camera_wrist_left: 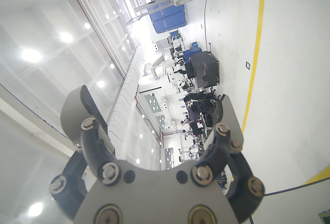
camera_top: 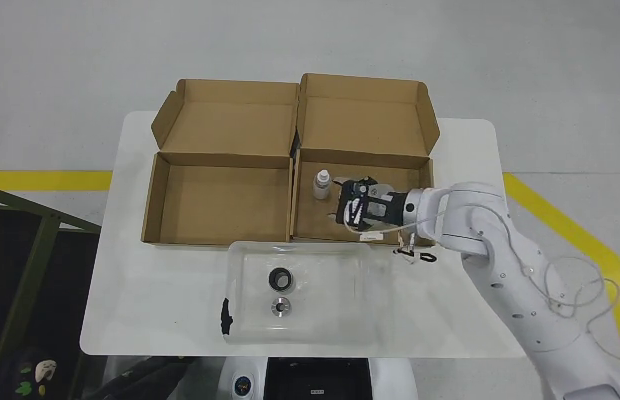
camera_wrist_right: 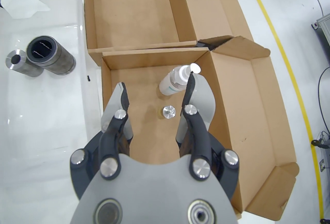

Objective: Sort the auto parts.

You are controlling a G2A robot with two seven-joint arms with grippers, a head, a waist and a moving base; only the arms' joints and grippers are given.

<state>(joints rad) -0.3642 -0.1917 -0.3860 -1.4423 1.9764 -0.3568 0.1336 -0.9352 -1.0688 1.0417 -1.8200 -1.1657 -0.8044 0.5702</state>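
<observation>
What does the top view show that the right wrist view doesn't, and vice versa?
Top view adds the right arm over the white table. Right wrist view adds a small round silver piece in one brown cardboard box, below the open right gripper. Shared: white pump bottle, two metal cylinders in the clear plastic tray, both boxes.

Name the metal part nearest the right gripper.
The small silver part on the cardboard box floor, below the right gripper; the two larger cylinders stand farther off in the clear tray.
</observation>
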